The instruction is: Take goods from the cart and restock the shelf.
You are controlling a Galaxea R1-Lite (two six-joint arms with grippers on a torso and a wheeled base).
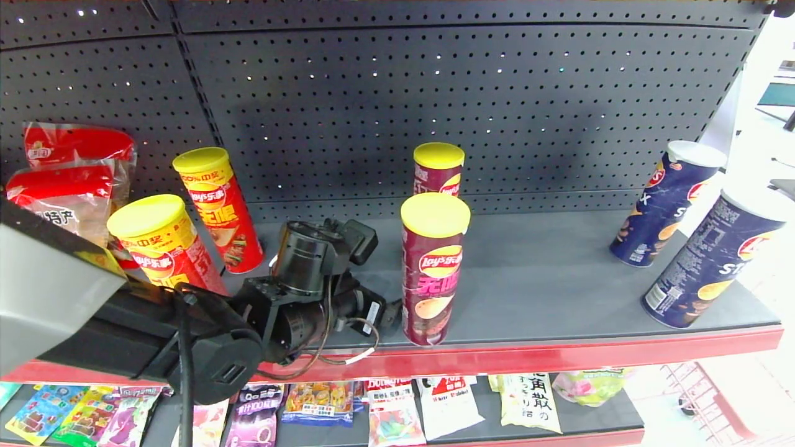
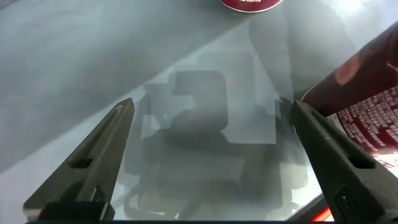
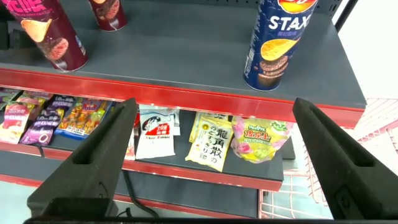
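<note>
Draw the left end effector [image 2: 211, 106], spread wide, straight back off the shelf [image 1: 546, 292] without brushing the maroon can [image 1: 433, 267] standing upright at the near edge just to its right; hold the right end effector [image 3: 216, 102], likewise spread, low and clear

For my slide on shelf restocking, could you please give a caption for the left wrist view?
Open left gripper over the grey shelf, a maroon chip can beside one finger.
</note>
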